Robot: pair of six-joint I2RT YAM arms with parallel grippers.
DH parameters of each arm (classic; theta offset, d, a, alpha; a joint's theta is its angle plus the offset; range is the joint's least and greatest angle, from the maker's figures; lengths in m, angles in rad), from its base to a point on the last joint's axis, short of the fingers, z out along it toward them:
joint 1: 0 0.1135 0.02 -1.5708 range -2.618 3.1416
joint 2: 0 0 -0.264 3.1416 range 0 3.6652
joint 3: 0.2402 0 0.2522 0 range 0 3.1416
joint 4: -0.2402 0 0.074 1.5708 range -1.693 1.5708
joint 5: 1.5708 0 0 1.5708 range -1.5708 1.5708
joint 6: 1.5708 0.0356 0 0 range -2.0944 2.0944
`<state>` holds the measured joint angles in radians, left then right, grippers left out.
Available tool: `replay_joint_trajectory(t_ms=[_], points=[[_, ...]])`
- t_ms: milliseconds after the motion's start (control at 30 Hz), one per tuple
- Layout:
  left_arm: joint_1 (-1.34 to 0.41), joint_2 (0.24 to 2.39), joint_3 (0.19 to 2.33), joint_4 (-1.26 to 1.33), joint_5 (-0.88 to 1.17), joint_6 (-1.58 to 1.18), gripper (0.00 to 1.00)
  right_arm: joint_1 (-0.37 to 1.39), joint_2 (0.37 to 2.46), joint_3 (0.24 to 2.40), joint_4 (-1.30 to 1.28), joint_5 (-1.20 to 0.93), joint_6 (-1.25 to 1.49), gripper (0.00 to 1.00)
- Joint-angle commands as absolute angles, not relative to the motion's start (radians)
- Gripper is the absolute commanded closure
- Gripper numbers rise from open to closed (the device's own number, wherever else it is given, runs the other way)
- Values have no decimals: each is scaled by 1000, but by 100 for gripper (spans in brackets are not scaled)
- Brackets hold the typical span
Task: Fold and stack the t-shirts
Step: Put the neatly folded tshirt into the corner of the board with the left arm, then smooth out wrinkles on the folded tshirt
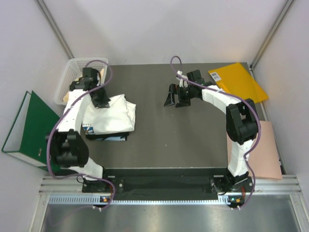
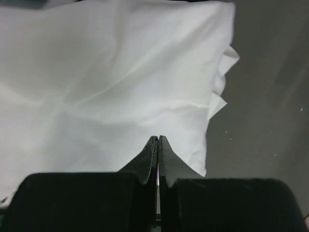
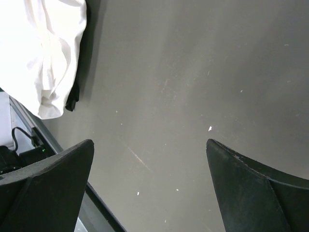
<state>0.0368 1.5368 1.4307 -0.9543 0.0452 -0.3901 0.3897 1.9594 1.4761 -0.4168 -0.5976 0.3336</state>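
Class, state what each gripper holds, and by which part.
Right gripper: open, holding nothing. Left gripper: shut over the large white cloth t-shirt near its edge; whether cloth is pinched cannot be told.

Seen from above, the left arm [image 1: 72, 116] climbs from its base at 7 o'clock toward 11 o'clock, then bends at the wrist so the left claw [image 1: 100, 99] turns back toward 5 o'clock and points down. Its two fingers [image 2: 166, 162] are pressed tight together, tip to tip, with no gap between them. The right arm [image 1: 231, 108] rises from its base at 5 o'clock, folds at the elbow and stretches toward 10 o'clock. The right claw [image 1: 175, 98] hangs at its end, angled toward 8 o'clock, jaws spread wide and holding nothing.
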Motion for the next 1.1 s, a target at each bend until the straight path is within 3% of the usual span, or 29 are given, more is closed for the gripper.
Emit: replay_joint_trajectory(t_ms=[0,133,167,200,267,300,367,667,1067], points=[[-69,1683,1508,-879,129,-400,100,380,1945,1508,-408,-591,316,0],[-97,1769,1543,-812,166,-445,97,377,1925,1476,-396,-583,318,0],[-97,1798,1577,-804,169,-455,66,376,1916,1471,-393,-581,318,0],[-98,1815,1601,-804,163,-457,51,376,1911,1467,-391,-577,318,0],[-112,1867,1681,-811,143,-448,31,373,1904,1447,-385,-575,321,0],[-120,1887,1716,-827,121,-442,16,371,1898,1440,-382,-574,324,0],[-161,1946,1826,-880,30,-404,1,370,1893,1428,-379,-572,324,0],[-344,2256,2254,-1191,-389,-299,1,362,1888,1408,-364,-561,331,0],[-373,2275,2180,-1353,-821,-423,1,356,1890,1362,-327,-566,350,0]])
